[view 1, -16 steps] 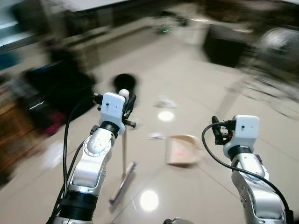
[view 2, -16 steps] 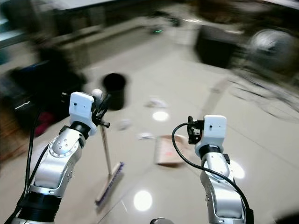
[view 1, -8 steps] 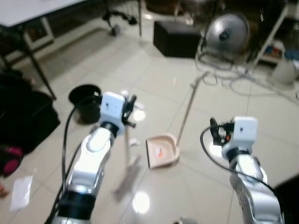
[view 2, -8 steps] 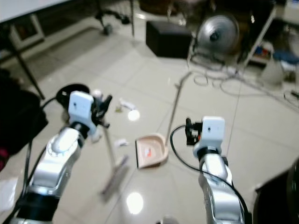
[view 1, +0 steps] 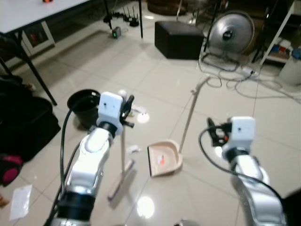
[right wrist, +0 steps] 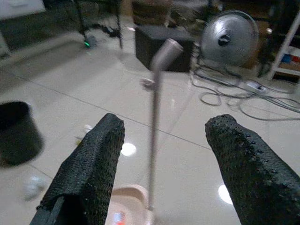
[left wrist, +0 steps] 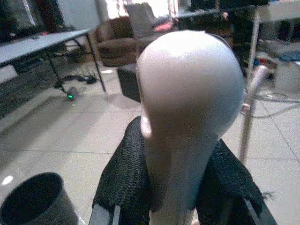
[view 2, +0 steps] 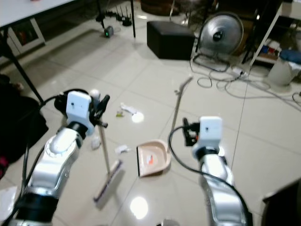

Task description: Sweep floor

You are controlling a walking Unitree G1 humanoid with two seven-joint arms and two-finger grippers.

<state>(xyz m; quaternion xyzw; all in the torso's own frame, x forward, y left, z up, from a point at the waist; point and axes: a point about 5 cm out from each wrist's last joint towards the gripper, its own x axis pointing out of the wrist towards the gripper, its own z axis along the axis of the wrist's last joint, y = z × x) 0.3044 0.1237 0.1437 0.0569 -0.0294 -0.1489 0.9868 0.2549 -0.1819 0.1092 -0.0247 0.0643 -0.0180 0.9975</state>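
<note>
My left gripper point(view 1: 126, 111) is shut on the pale handle of a broom point(view 1: 123, 146), just under its white knob point(left wrist: 192, 89). The broom stands nearly upright, with its brush head point(view 1: 120, 182) on the tiles. A beige dustpan point(view 1: 164, 160) lies on the floor to the broom's right, and its long handle point(view 1: 190, 110) rises upright. Crumpled paper scraps lie on the floor, one point(view 1: 134, 149) between broom and dustpan and more point(view 2: 127, 109) further off. My right gripper point(right wrist: 164, 164) is open in the air, facing the dustpan handle point(right wrist: 153, 122) from a distance.
A black bin point(view 1: 84, 106) stands on the floor behind my left arm. Further off are a black box point(view 1: 178, 40), a floor fan point(view 1: 231, 33) and loose cables point(view 1: 244, 80). A table leg point(view 1: 33, 70) and a dark bag point(view 1: 19, 127) are at the left.
The camera has swung and the picture has sharpened; the room's far side has come into view. The broom stays in my left gripper and the right gripper stays open.
</note>
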